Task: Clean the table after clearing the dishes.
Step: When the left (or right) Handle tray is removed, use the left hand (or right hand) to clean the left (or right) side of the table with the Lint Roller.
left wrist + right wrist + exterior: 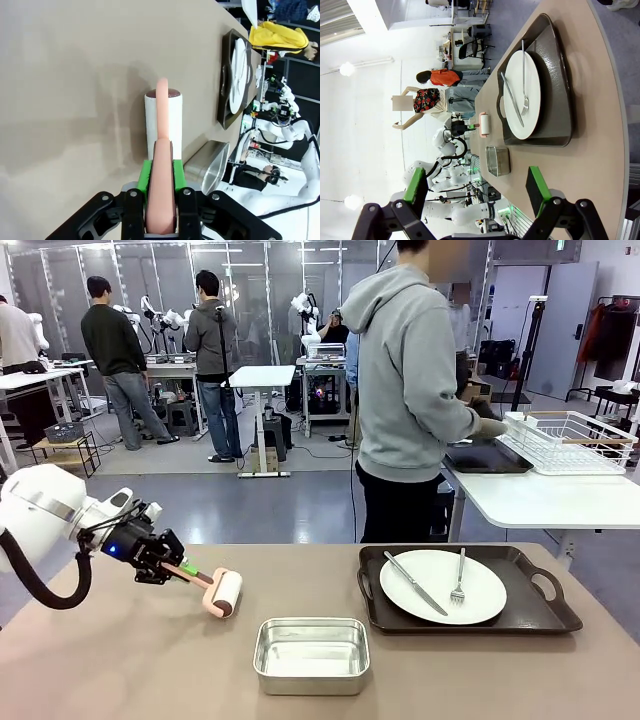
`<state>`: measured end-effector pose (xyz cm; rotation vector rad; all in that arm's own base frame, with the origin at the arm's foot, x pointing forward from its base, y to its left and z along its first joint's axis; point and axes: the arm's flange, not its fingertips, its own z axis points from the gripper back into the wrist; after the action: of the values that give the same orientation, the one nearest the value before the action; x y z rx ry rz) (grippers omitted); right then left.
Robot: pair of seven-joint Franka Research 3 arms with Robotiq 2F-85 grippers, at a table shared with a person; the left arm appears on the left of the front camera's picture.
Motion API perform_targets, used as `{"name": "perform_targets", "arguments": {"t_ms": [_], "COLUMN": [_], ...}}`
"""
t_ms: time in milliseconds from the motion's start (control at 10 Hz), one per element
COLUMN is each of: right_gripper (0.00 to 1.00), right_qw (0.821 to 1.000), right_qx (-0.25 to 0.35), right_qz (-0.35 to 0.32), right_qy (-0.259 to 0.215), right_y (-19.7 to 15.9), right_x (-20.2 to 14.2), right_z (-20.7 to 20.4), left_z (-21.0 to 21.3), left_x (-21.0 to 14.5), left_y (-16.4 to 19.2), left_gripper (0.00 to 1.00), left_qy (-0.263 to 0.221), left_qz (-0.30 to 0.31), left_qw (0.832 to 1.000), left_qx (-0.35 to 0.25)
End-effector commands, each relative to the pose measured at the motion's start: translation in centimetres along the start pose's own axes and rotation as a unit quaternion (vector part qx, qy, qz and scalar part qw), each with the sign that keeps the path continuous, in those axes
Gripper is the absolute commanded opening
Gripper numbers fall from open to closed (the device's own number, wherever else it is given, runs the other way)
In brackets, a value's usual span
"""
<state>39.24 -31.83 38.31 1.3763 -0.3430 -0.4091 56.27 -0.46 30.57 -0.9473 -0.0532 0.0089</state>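
Observation:
My left gripper [172, 568] is shut on the pink handle of a lint roller [222, 592], whose white roll sits low over the left part of the tan table [120, 660]; whether the two touch I cannot tell. In the left wrist view the green pads [145, 175] clamp the handle of the roller [163, 120]. A white plate [485, 595] with a knife [415, 583] and a fork [459, 580] lies on a dark tray [540, 615] at the right. My right gripper [476, 187] hangs open above the table's end, facing that tray [560, 100].
A small square steel pan [312, 655] stands near the front edge at the middle. Behind the table, a person in a grey hoodie has turned away and holds another dark tray [487, 457] on the white table beside a wire rack [570, 440].

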Motion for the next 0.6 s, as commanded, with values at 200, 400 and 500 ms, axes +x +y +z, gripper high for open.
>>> {"name": "perform_targets", "arguments": {"t_ms": [200, 400, 500], "right_gripper": [1.0, 1.0, 1.0], "right_qw": [1.0, 1.0, 1.0], "right_qx": [0.002, 0.002, 0.002], "right_qz": [-0.001, -0.001, -0.001], "right_qy": [-0.001, -0.001, -0.001], "right_y": [0.4, 0.4, 0.4], "right_x": [-0.2, -0.2, -0.2], "right_z": [0.0, 0.0, 0.0], "left_z": [0.8, 3.0, 4.1], "left_x": [1.4, 1.3, 1.4], "left_y": [4.0, 5.9, 6.8], "left_gripper": [0.21, 0.21, 0.21], "left_qy": [-0.018, -0.029, -0.028], "left_qz": [-0.003, -0.012, -0.016], "left_qw": [0.999, 0.999, 0.999], "left_qx": [-0.026, -0.026, -0.019]}}
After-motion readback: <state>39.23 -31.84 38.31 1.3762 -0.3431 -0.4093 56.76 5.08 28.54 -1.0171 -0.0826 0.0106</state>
